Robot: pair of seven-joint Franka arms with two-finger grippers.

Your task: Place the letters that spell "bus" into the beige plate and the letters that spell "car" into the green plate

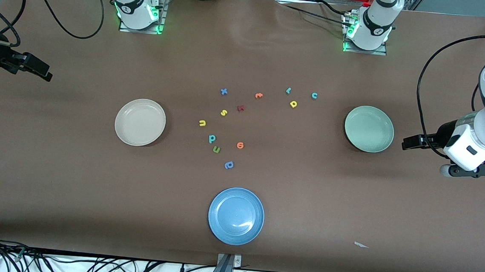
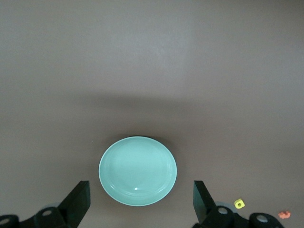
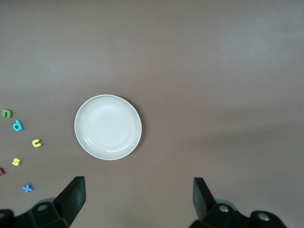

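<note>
The beige plate (image 1: pixel 140 122) (image 3: pixel 108 127) lies toward the right arm's end and the green plate (image 1: pixel 369 128) (image 2: pixel 137 171) toward the left arm's end. Both hold nothing. Between them lie the yellow s (image 1: pixel 223 112), yellow u (image 1: pixel 202 123) and teal b (image 1: pixel 211 139). Closer to the green plate are the teal r (image 1: pixel 288 90), teal c (image 1: pixel 314 95) and yellow a (image 1: pixel 293 104). My left gripper (image 1: pixel 410 143) (image 2: pixel 141 204) hangs open over bare table beside the green plate. My right gripper (image 1: pixel 42 73) (image 3: pixel 139 202) hangs open over the table's right-arm end.
A blue plate (image 1: pixel 236 215) sits nearest the front camera. Other letters lie among the task's: a blue x (image 1: pixel 224 91), orange t (image 1: pixel 258 95), maroon letter (image 1: pixel 240 108), orange letter (image 1: pixel 240 145), green u (image 1: pixel 216 150) and blue letter (image 1: pixel 229 165). A paper scrap (image 1: pixel 361 245) lies near the front edge.
</note>
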